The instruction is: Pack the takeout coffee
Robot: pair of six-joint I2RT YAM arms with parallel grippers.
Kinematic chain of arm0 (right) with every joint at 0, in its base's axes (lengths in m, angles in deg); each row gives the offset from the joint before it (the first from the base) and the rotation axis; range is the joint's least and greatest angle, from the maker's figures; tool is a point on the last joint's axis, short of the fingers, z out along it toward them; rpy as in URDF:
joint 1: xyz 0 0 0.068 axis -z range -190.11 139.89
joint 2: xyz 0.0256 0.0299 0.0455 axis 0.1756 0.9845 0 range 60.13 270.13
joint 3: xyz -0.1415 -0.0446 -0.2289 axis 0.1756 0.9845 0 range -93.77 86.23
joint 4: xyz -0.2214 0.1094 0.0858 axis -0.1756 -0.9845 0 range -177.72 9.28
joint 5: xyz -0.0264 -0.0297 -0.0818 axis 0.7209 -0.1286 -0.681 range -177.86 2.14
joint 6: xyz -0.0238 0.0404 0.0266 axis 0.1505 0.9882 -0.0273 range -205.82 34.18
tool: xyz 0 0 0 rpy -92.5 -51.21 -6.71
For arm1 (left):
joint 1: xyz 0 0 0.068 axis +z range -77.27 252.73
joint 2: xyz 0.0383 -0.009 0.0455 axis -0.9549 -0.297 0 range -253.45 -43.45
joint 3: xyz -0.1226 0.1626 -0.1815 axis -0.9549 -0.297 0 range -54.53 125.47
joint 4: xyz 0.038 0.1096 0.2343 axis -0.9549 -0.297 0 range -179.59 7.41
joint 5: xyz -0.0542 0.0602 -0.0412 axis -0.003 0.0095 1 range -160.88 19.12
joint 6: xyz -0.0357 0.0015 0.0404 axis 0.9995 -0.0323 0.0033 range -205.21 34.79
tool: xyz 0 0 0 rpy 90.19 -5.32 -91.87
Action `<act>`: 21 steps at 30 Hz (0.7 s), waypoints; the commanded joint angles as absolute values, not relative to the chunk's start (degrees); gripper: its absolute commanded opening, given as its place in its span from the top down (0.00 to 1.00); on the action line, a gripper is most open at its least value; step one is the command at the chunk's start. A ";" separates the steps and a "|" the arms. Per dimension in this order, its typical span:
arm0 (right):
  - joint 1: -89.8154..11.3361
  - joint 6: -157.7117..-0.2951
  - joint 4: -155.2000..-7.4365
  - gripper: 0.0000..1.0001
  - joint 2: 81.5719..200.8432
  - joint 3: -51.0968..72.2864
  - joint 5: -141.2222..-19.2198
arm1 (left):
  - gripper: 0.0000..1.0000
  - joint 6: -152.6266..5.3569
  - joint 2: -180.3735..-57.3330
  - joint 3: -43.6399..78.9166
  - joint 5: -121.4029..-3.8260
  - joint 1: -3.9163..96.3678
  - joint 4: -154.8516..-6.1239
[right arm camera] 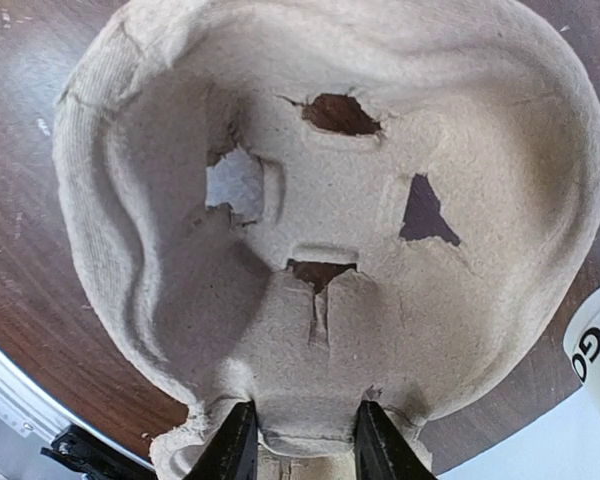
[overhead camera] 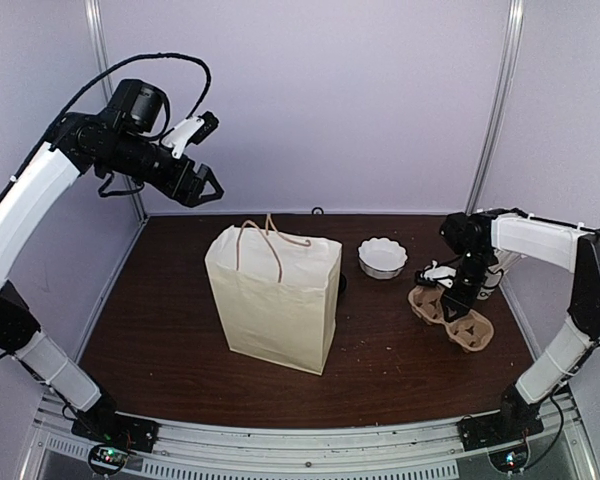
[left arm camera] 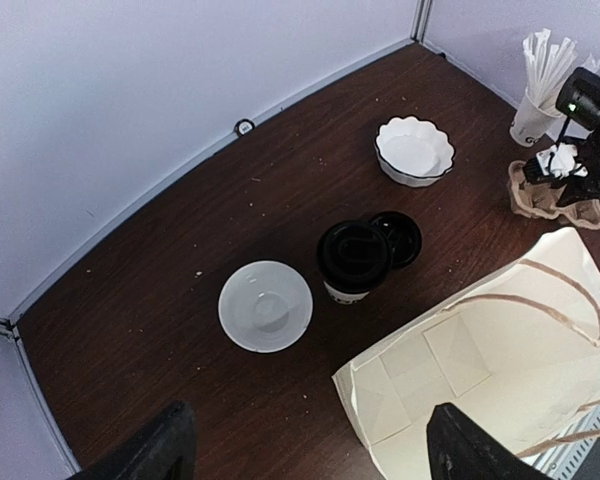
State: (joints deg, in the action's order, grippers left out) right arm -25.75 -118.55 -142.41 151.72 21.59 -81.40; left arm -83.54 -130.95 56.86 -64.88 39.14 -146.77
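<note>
Takeout coffee cup upright on dark wooden table, behind open paper bag, black lid seated on top. Second black lid flat on table, touching side of cup. Smooth white bowl near cup on one side; scalloped white bowl farther off toward right wall. Left claw raised high over far left corner, jaws spread wide, empty. Right claw down low on pulp cup carrier at right side of table, well apart from coffee; fingers pressed against both sides of carrier's narrow middle bridge between its two cup wells, pinching it. White cup bristling with sticks just beside carrier.
</note>
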 commanded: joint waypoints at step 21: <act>-25.54 -117.28 -149.69 0.67 133.81 13.52 -64.04 | 0.27 -113.83 -149.68 66.74 -36.07 39.95 -153.68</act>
State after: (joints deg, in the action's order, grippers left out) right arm -25.75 -117.32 -147.97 134.89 14.77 -66.67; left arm -108.59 -147.78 62.52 -43.50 40.39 -152.59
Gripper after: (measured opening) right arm 0.328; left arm 0.753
